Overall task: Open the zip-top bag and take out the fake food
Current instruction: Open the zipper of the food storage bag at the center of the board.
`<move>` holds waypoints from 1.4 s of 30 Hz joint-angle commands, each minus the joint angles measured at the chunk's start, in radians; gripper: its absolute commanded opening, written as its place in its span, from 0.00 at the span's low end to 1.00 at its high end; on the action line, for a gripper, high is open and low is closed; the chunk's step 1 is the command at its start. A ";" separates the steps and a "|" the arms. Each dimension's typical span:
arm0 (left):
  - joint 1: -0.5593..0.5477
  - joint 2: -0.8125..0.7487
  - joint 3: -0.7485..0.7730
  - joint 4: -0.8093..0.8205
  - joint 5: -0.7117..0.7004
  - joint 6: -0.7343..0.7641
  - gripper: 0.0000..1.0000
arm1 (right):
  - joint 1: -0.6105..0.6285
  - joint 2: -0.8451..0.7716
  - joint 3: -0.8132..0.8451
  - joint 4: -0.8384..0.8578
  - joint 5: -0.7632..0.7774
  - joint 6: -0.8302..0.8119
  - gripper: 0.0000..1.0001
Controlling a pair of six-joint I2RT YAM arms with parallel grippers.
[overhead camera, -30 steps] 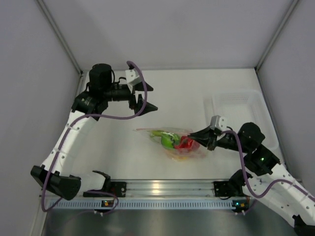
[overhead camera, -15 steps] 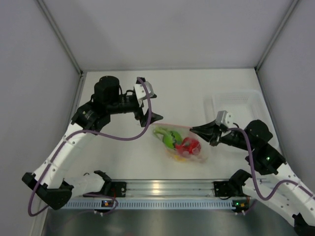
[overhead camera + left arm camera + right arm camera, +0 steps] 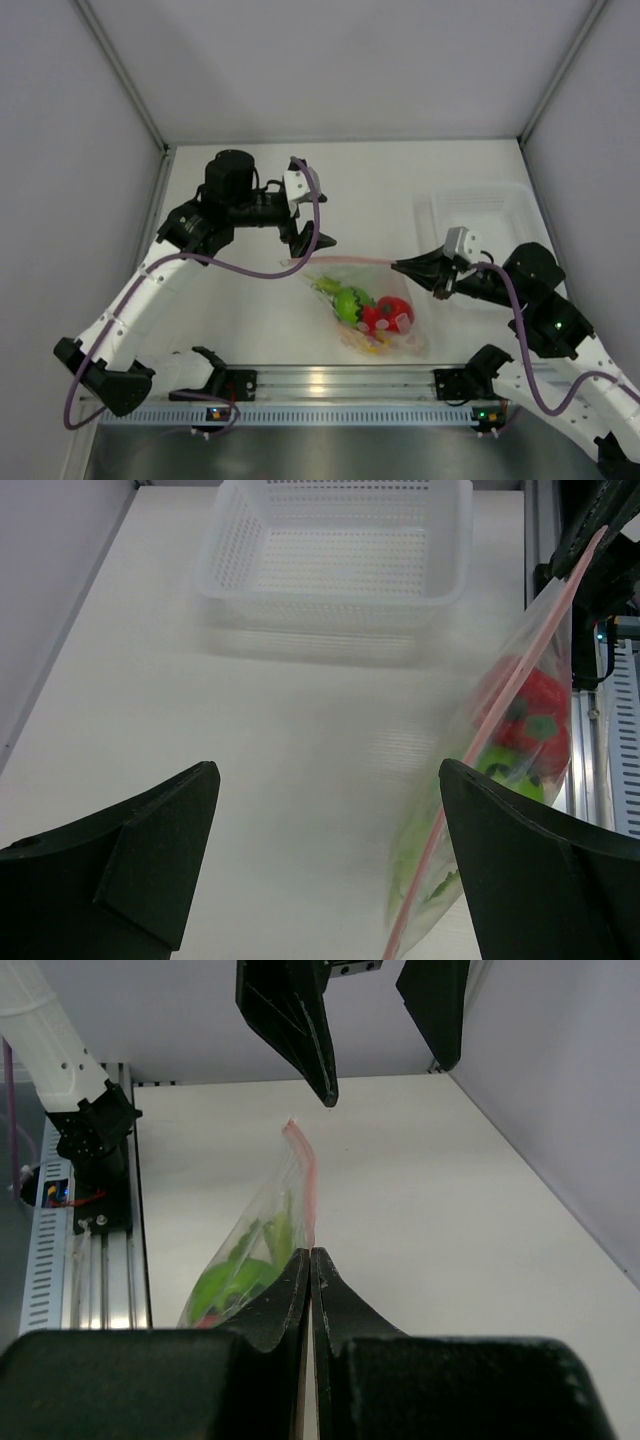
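Note:
The clear zip-top bag [image 3: 372, 305] hangs above the table with its pink zip strip [image 3: 345, 260] uppermost. Inside are the fake food pieces: a green one [image 3: 347, 301], a red one [image 3: 386, 315] and yellow bits below. My right gripper [image 3: 400, 266] is shut on the right end of the zip strip [image 3: 311, 1200] and holds the bag up. My left gripper [image 3: 312, 228] is open, just above and beside the strip's left end. In the left wrist view the bag [image 3: 500, 770] sits by the right finger, not between the fingers.
A translucent white perforated tray [image 3: 482, 222] stands at the back right, also in the left wrist view [image 3: 340, 560]. The aluminium rail [image 3: 330, 380] runs along the near edge. Grey walls enclose the table.
My right gripper has lifted the bag off the table by its zip strip. My left gripper has swung right and down toward the strip's left end.

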 commanded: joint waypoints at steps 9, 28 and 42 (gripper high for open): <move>0.000 0.047 0.083 -0.105 0.121 -0.014 0.91 | -0.007 -0.148 -0.091 -0.037 -0.069 0.032 0.00; -0.160 0.044 0.019 -0.105 -0.003 -0.020 0.52 | -0.008 -0.210 -0.106 -0.032 -0.100 0.036 0.00; -0.204 0.024 -0.038 -0.105 0.037 -0.045 0.46 | -0.007 -0.221 -0.100 -0.043 -0.075 0.030 0.00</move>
